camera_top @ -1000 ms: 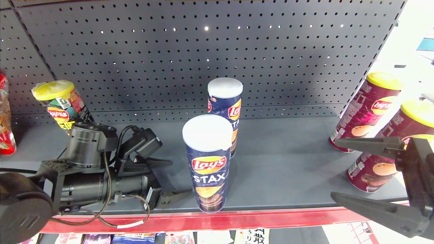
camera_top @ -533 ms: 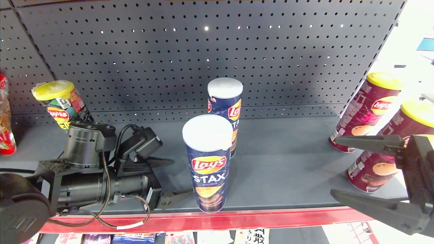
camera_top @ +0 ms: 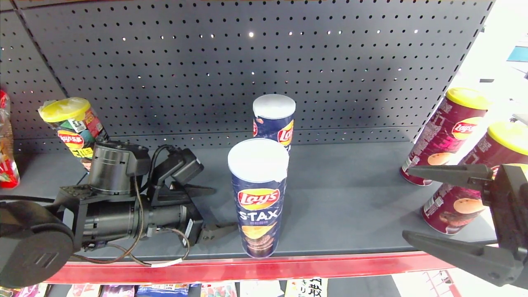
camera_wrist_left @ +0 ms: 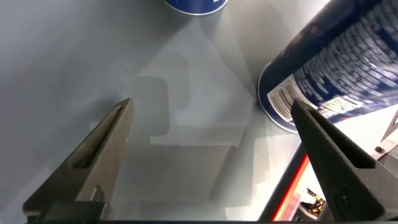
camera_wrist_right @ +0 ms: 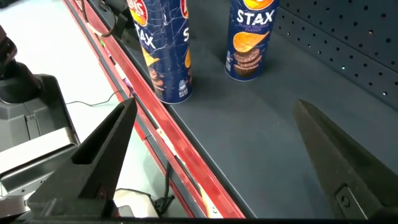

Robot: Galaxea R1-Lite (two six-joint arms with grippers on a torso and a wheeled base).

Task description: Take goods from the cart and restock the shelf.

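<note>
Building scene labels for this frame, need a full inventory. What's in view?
blue cans: 2, dark blue with white lids, upright mid-shelf, one at the front edge, one behind it
maroon cans: at least 2, maroon with yellow lids, right end of the shelf
yellow-lid can: 1, multicoloured, back left of the shelf
red packet: 1, red, far left edge
shelf: 1, grey deck with a red front lip
pegboard: 1, dark grey, behind the shelf
left gripper: 1, black, open, on the shelf just left of the front blue can
right gripper: 1, black, open, front right, before the maroon cans
</note>
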